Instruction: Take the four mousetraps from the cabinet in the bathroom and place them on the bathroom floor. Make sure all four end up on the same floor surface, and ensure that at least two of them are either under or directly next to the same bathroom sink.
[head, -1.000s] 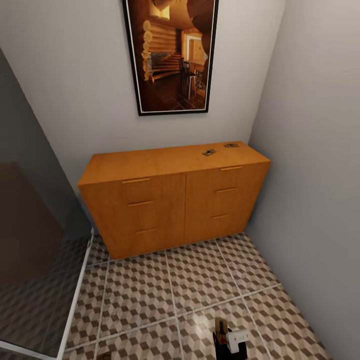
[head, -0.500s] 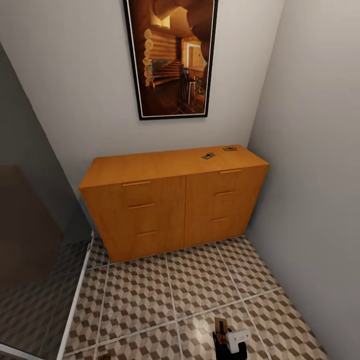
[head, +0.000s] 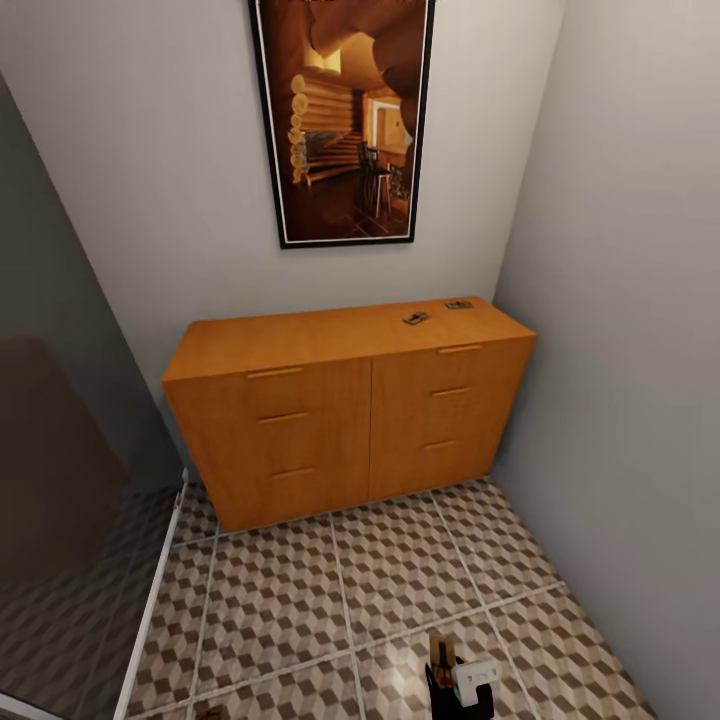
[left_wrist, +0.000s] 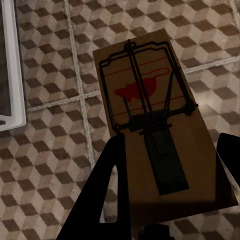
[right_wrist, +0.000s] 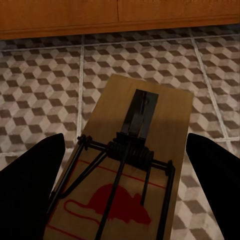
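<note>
Two mousetraps (head: 416, 318) lie on the cabinet (head: 340, 400) top near its right back corner. Each wrist view shows another trap, one (left_wrist: 155, 125) clamped between the left gripper's (left_wrist: 165, 150) fingers, one (right_wrist: 131, 170) between the right gripper's (right_wrist: 132, 165). None lies on the tiled floor (head: 350, 590) yet. Compared with a second ago, the cabinet sits slightly lower and smaller in view: the camera has moved.

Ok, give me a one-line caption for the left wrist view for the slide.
Left gripper carrying a mousetrap between its dark fingers above the cube-patterned bathroom floor.
</note>
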